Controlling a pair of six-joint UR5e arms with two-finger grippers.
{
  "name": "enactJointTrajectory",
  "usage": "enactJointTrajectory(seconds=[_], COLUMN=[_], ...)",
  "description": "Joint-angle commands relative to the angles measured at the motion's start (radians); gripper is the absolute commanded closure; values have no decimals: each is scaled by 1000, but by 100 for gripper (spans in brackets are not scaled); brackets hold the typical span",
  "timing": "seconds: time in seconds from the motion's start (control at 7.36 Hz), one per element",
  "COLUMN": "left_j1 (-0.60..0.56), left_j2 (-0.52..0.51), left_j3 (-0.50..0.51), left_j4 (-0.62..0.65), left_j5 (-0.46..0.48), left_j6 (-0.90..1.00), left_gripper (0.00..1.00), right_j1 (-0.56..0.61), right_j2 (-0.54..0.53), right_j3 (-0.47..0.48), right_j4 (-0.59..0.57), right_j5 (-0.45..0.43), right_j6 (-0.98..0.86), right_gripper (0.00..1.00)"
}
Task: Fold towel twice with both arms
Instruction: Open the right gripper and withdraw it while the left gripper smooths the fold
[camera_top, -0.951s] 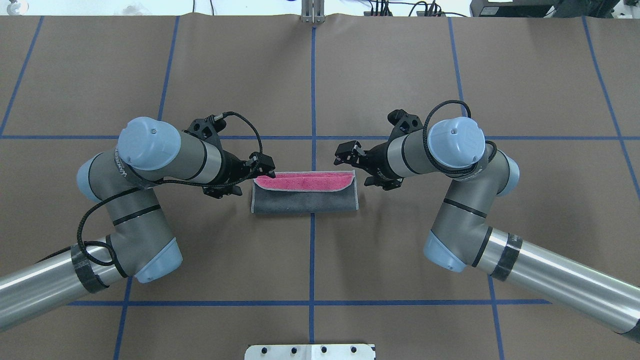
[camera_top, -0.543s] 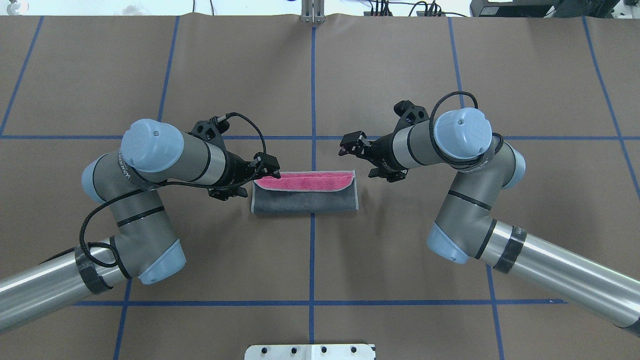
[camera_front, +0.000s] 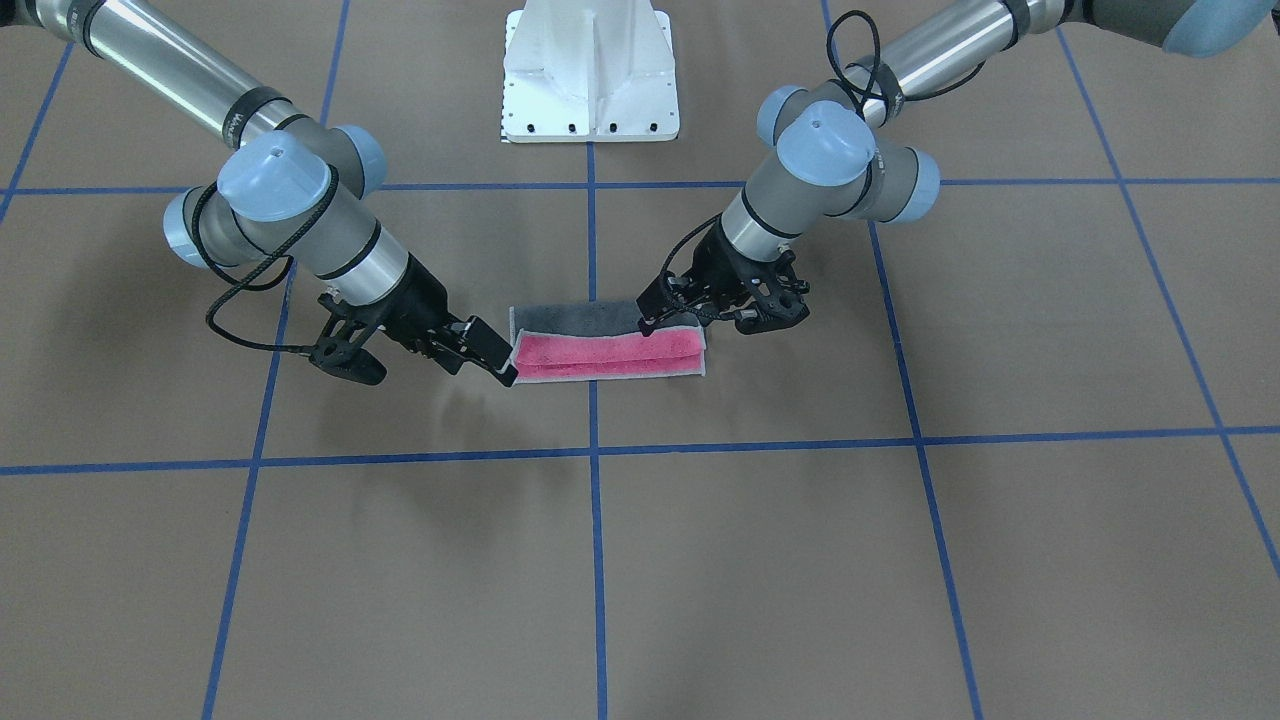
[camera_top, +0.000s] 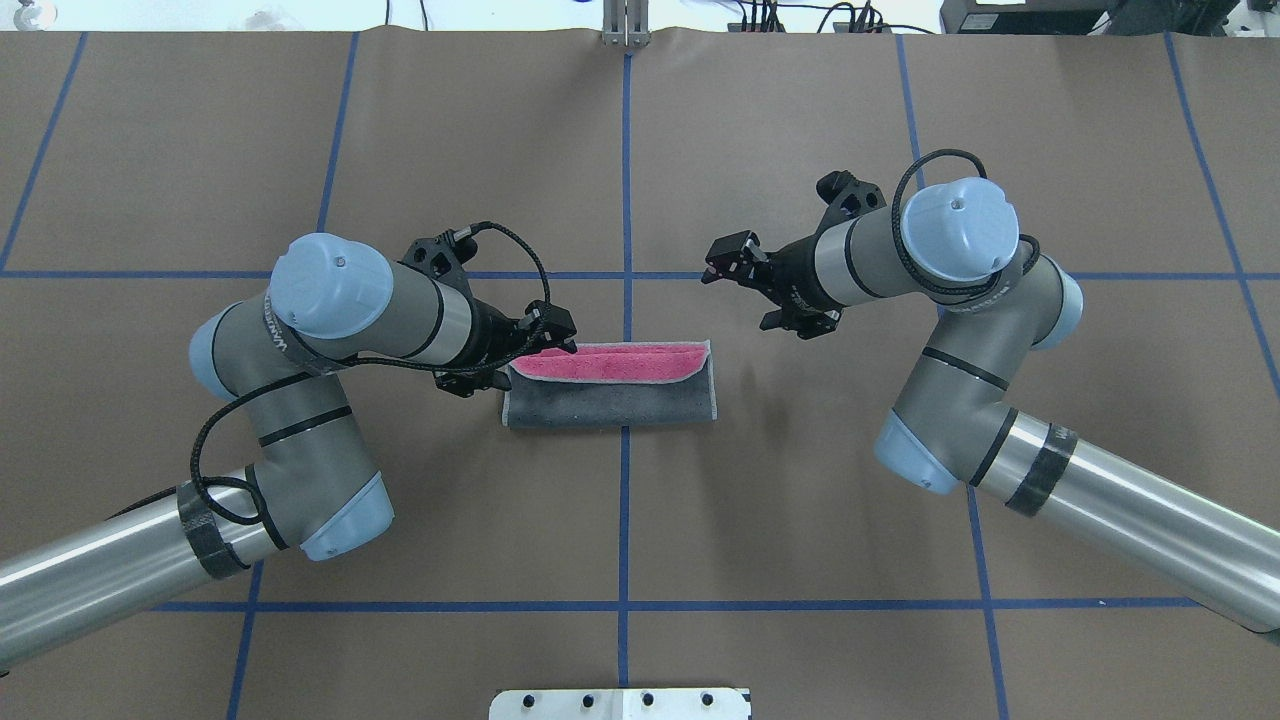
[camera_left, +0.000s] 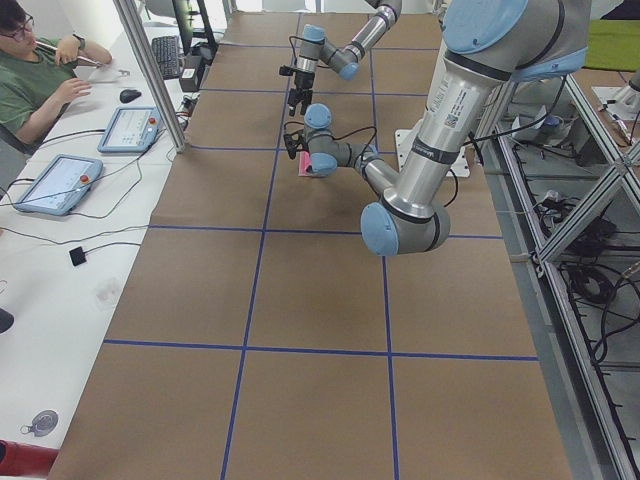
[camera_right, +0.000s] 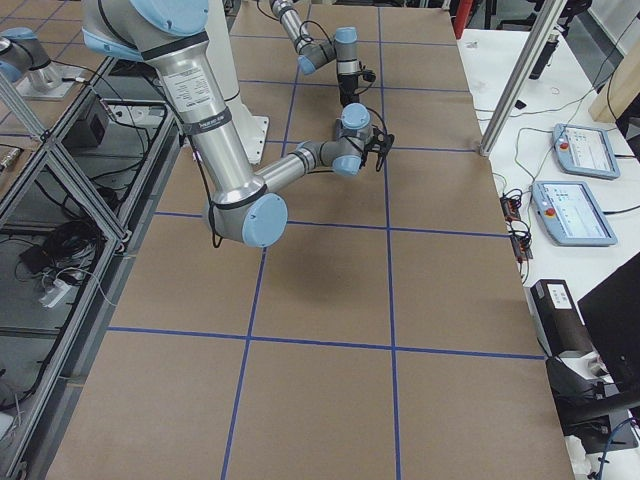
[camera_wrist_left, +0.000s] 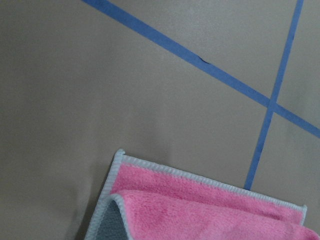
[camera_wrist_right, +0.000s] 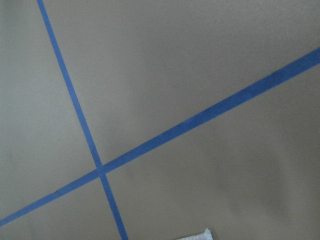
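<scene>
The towel (camera_top: 610, 395) lies folded once at the table's centre, grey face up, with a pink strip (camera_top: 610, 362) showing along its far edge. My left gripper (camera_top: 512, 358) stands open at the towel's far left corner, one finger (camera_top: 558, 335) over the pink edge. I cannot tell whether it touches the cloth. The left wrist view shows that pink corner (camera_wrist_left: 200, 200) with its light edging. My right gripper (camera_top: 745, 290) is open and holds nothing, raised off the towel's right end and beyond it. In the front view the right gripper (camera_front: 472, 362) is on the left and the left gripper (camera_front: 665, 318) on the right.
Brown paper with blue tape lines (camera_top: 626, 200) covers the table. The white pedestal base (camera_front: 590, 80) stands at the robot's side. A person (camera_left: 30, 70) sits at a side desk with tablets, off the table's far edge.
My right gripper has drawn up and away from the towel's right end, toward the far right. My left arm has shifted right, its finger further over the pink corner. The towel has not moved.
</scene>
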Motion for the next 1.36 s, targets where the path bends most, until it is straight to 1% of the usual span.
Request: enactJointTrajectory(seconds=[0.0, 0.41, 0.68, 0.82, 1.22], left_j1=[6, 12, 12, 12, 14], left_j2=[-34, -77, -111, -146, -186], left_j3=[36, 80, 111, 146, 178], left_j4=[0, -2, -2, -2, -2], left_j5=[0, 0, 0, 0, 0], left_j6=[-8, -19, -19, -20, -20], left_gripper=[1, 1, 1, 1, 1], right_j1=[45, 60, 79, 86, 115], right_j2=[-3, -9, -17, -20, -24], right_j3=[-12, -14, -20, -23, -29], right_j4=[-1, -1, -1, -1, -1], right_j5=[50, 52, 73, 76, 105], right_j6=[-4, -6, -7, -12, -14], right_gripper=[1, 1, 1, 1, 1])
